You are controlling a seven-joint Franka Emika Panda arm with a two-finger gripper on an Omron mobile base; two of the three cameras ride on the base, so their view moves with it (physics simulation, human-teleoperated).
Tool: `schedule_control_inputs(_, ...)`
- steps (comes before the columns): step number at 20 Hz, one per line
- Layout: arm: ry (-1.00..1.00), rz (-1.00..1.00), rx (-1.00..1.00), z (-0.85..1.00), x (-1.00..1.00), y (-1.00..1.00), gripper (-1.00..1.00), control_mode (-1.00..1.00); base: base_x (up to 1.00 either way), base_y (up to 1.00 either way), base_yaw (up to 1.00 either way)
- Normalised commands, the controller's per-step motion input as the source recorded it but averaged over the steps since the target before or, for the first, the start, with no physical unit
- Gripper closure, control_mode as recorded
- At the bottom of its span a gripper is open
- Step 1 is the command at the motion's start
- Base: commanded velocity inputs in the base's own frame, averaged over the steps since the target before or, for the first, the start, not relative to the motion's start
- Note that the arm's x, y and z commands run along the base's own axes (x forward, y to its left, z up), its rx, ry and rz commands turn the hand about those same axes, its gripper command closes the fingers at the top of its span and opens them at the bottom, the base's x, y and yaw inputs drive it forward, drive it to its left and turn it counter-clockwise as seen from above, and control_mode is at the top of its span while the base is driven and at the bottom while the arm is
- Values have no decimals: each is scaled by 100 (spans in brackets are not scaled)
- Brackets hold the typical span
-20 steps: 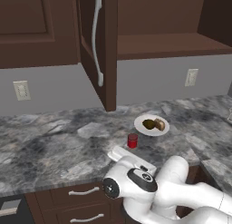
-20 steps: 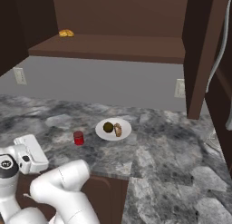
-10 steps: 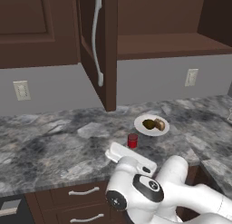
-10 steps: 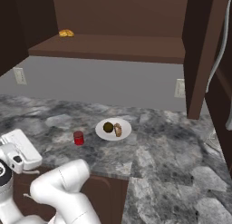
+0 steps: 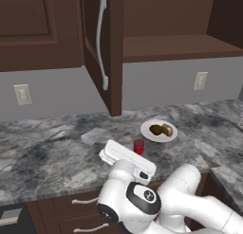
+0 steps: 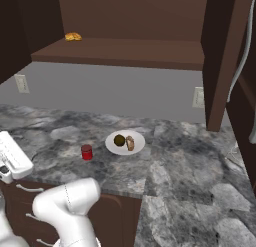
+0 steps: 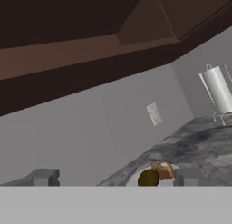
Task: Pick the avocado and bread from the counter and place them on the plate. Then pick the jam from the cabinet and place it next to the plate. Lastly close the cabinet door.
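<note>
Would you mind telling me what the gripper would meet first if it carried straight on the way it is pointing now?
Probably the grey wall behind the plate with the avocado and bread, which sit between the open gripper's fingertips in the hand view. Depth is unclear.

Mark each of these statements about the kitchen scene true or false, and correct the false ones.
1. The avocado and bread lie on the plate. True.
2. The jam stands inside the cabinet. False: it stands on the counter beside the plate.
3. The cabinet door is shut. False: it stands open.
4. The gripper holds nothing, jaws apart. True.
5. A paper towel roll stands on the counter. True.
</note>
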Motion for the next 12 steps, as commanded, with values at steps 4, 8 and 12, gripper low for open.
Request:
schedule_control_inputs(4,-19,-11,0,45,-7,40,-100,-100,0,0,0)
schedule_control_inputs(8,-18,-10,-2,25,0,42,-100,-100,0,0,0)
schedule_control_inputs(12,-16,-10,-4,18,0,45,-100,-100,0,0,0)
